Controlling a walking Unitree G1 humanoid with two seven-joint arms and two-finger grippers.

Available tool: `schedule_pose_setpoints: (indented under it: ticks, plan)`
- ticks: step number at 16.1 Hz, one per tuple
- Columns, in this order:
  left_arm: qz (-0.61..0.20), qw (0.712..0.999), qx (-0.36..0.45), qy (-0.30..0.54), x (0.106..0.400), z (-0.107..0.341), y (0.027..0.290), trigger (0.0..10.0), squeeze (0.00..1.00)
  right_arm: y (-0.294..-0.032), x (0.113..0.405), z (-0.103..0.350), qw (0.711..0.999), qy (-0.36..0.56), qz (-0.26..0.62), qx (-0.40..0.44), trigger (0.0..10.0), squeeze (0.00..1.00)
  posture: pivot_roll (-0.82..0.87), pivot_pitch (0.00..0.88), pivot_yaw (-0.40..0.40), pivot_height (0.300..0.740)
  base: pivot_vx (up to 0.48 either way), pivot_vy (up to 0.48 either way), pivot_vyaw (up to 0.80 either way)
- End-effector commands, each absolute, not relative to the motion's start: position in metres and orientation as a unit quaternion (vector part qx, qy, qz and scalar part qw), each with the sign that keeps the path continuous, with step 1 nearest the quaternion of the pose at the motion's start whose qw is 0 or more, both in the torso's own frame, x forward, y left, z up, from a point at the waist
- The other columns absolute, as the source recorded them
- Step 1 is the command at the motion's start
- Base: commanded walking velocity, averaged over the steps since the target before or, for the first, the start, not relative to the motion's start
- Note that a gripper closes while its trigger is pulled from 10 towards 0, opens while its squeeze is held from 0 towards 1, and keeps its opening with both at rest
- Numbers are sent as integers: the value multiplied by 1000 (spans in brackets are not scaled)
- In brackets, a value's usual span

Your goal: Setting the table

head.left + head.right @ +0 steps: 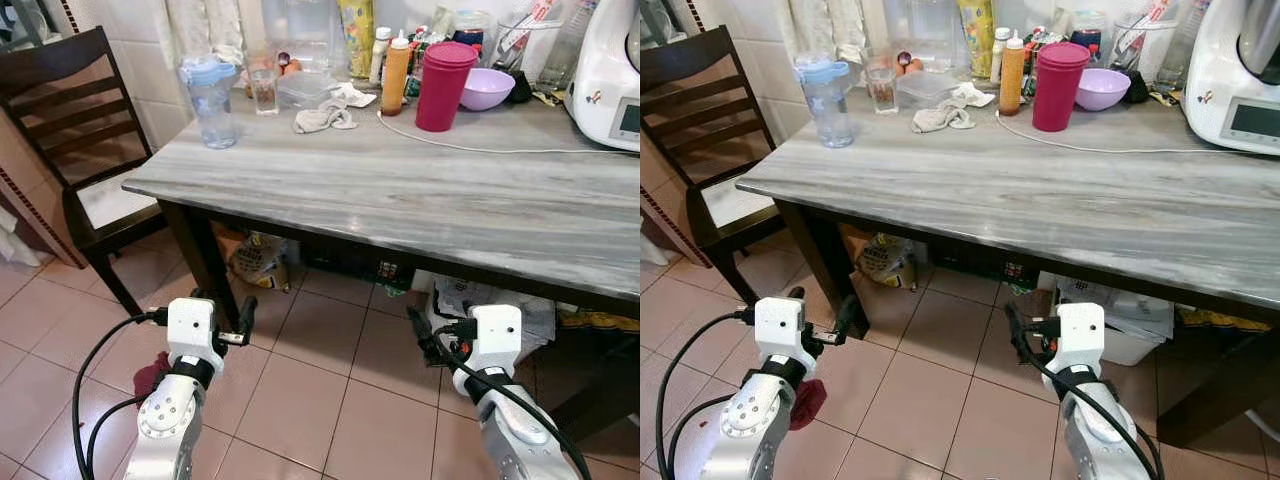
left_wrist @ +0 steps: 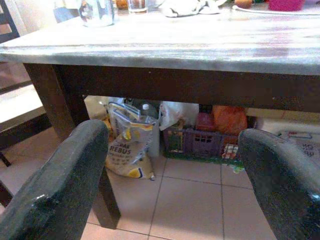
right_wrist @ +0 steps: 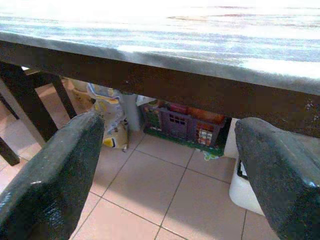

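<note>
Left eye view: magenta lidded tumbler (image 1: 444, 86) at one o'clock on worktop (image 1: 420, 190), probably light, rigid, slick, best gripped mid-body; left gripper (image 1: 243, 322) and right gripper (image 1: 420, 335) low, spread wide, empty.

table (image 1: 400, 200): landmark
chair (image 1: 70, 110): left of table
tumbler (image 1: 444, 86): on table, far side
bag (image 1: 258, 262): under table

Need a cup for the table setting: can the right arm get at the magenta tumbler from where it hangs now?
Probably not yet. The right gripper hangs open below the table edge, and the magenta tumbler stands at the far side among bottles, beside the purple bowl. The arm must rise first; the near tabletop is bare.
</note>
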State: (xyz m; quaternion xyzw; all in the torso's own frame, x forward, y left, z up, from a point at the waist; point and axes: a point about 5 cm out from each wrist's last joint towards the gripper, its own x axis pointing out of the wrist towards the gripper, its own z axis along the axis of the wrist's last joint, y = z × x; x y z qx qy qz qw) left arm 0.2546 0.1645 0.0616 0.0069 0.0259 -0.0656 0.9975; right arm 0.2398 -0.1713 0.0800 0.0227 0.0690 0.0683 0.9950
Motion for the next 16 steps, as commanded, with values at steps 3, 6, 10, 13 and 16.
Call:
schedule_pose_setpoints:
  ticks: [3, 6, 10, 13, 16]
  plan:
    - [-56, 997, 11, 43, 254, 56, 168, 10000, 0, -171, 239, 81, 995, 72, 65, 29, 10000, 0, -220, 80, 38, 740, 0, 0, -692]
    - [-50, 998, 15, 47, 255, 55, 170, 10000, 0, -171, 239, 81, 995, 72, 64, 30, 10000, 0, -219, 82, 40, 740, -183, 0, -785]
    - [-51, 997, 20, 45, 257, 56, 171, 10000, 0, -171, 240, 81, 995, 71, 60, 31, 10000, 0, -221, 81, 47, 740, -286, 0, -425]
    - [-47, 998, 20, 41, 261, 59, 171, 10000, 0, -171, 242, 82, 995, 67, 60, 31, 10000, 0, -220, 74, 43, 740, -290, 0, 0]
    - [-46, 998, 21, 39, 262, 60, 171, 10000, 0, -173, 243, 82, 996, 67, 57, 29, 10000, 0, -219, 73, 41, 740, -317, 0, 0]
